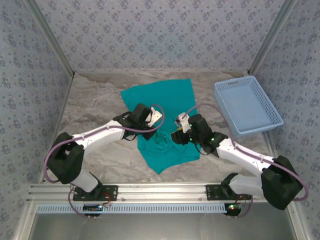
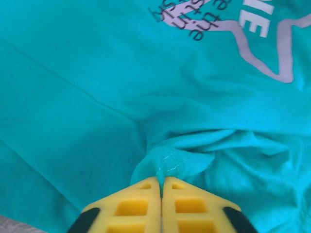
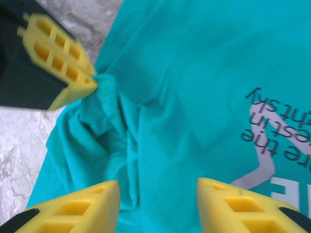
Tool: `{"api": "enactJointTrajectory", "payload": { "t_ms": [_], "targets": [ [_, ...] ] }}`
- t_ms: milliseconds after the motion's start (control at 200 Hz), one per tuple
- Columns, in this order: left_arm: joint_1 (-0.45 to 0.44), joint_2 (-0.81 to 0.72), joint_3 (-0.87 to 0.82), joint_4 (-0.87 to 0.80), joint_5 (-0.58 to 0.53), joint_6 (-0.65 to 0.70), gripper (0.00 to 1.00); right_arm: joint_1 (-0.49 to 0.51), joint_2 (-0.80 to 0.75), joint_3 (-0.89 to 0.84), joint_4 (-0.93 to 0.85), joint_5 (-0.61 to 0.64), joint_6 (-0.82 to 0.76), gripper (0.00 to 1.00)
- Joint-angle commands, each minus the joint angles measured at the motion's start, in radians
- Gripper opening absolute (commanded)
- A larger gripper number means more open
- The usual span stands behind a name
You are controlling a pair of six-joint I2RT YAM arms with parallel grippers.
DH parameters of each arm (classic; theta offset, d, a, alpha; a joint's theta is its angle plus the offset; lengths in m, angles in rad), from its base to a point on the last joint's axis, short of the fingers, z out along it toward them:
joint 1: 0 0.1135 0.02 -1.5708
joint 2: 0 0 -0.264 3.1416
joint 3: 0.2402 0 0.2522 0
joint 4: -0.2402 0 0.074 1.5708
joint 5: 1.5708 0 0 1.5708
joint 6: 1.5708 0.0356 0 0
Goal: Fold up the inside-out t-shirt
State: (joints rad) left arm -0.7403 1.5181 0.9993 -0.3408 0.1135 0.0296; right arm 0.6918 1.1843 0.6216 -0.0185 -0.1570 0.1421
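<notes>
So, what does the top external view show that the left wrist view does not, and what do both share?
The top external view adds the light blue mesh basket, the marbled table, and the outline of the teal t-shirt. The left wrist view adds detail: the left gripper shut on a pinched ridge of cloth, and a grey star print with dark lettering. Both share the teal t-shirt, rumpled near its middle.

Enclosed robot test cell, not a home. Patterned panel walls point(image 1: 150, 30) in metal framing stand beyond the right gripper point(image 1: 177, 135) — marbled tabletop point(image 1: 95, 100) beneath it, aluminium mounting rail point(image 1: 160, 190) on its near side, blue mesh basket point(image 1: 247, 105) to its right.
</notes>
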Motion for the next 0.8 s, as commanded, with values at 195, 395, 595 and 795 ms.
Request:
{"api": "enactJointTrajectory", "payload": {
  "t_ms": [195, 395, 595, 795],
  "targets": [
    [0.116, -0.14, 0.053, -0.079, 0.342, -0.157, 0.0, 0.133, 0.161, 0.04, 0.186, 0.012, -0.291, 0.5],
    [0.154, -0.142, 0.0, 0.025, 0.519, -0.25, 0.0, 0.137, 0.297, 0.109, 0.243, 0.052, -0.244, 0.54],
    [0.156, -0.084, 0.013, 0.046, 0.598, -0.294, 0.0, 0.144, 0.345, 0.078, 0.386, 0.285, -0.163, 0.52],
    [0.158, -0.081, 0.001, 0.048, 0.619, -0.289, 0.0, 0.148, 0.373, 0.07, 0.484, 0.269, -0.127, 0.28]
  ]
}}
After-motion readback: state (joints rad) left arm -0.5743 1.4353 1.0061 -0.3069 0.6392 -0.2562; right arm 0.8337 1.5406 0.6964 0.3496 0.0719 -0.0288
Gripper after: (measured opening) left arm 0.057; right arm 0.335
